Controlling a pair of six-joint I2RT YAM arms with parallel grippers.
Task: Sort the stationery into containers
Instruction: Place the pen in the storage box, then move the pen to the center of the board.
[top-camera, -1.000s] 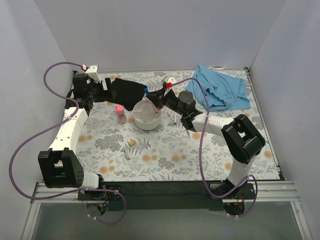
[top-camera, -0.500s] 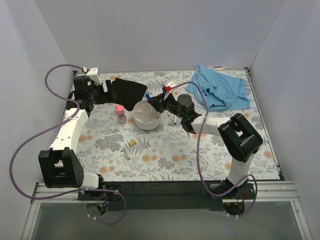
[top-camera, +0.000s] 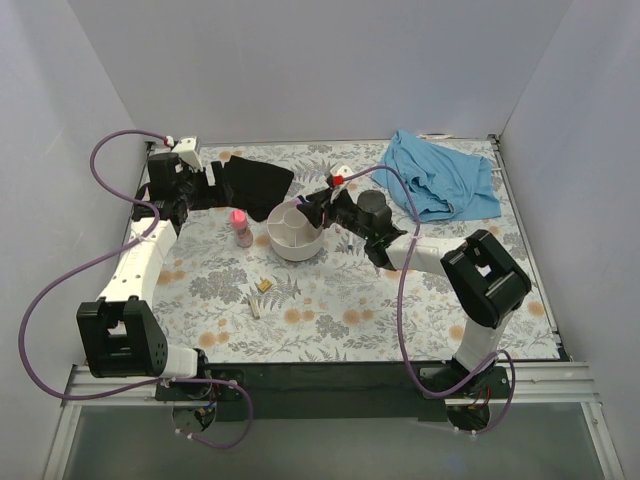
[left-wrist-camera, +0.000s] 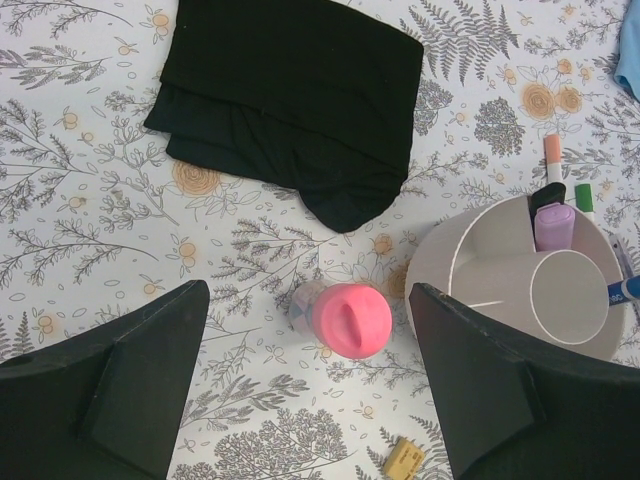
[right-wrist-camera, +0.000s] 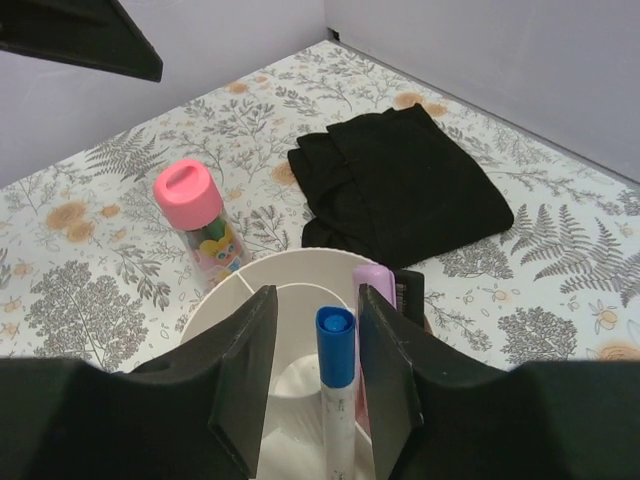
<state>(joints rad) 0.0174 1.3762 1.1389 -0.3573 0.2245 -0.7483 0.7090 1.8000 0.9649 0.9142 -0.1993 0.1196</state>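
The white compartment bowl (top-camera: 295, 235) stands mid-table. My right gripper (top-camera: 312, 210) hovers at its right rim, jaws slightly apart around a blue-capped white pen (right-wrist-camera: 335, 345) that stands in the bowl (right-wrist-camera: 230, 300); a gap shows on the pen's left side. A purple tube (right-wrist-camera: 375, 285) and a black highlighter (right-wrist-camera: 410, 290) sit in a rear compartment. The pink-capped bottle (left-wrist-camera: 350, 320) stands left of the bowl (left-wrist-camera: 450, 270). My left gripper (left-wrist-camera: 308, 292) is open high above it, also seen in the top view (top-camera: 185, 185). Tan pieces (top-camera: 265, 285) lie in front.
A flat black pouch (top-camera: 255, 180) lies behind the bowl. A blue cloth (top-camera: 440, 180) is bunched at the back right. Two pens (left-wrist-camera: 552, 155) lie on the table to the right of the bowl. Walls enclose the table on three sides.
My right gripper has lowered the blue-capped pen from above the bowl into it. The left arm has barely shifted.
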